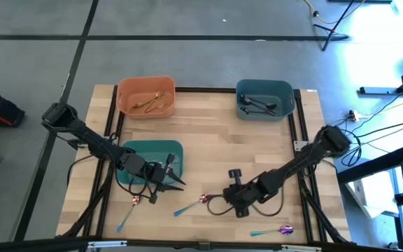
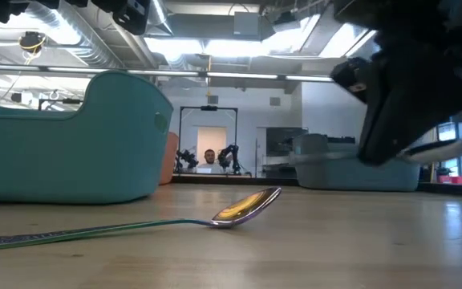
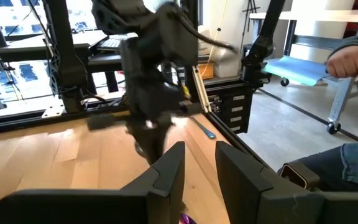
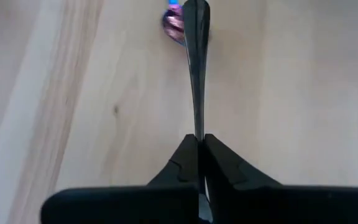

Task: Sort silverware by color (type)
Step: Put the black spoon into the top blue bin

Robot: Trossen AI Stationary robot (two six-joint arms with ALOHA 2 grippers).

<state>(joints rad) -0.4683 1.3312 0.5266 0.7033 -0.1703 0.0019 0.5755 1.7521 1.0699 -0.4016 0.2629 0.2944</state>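
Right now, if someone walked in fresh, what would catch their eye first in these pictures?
Probably the right gripper near the table's front middle, its jaws shut on a black utensil held just above the wood. Next, three bins: an orange bin with gold pieces at the back left, a blue-grey bin with black ones at the back right, and a teal bin by the left gripper. Iridescent spoons lie unsorted along the front.

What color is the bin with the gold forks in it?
The bin is orange; the high view shows it best.
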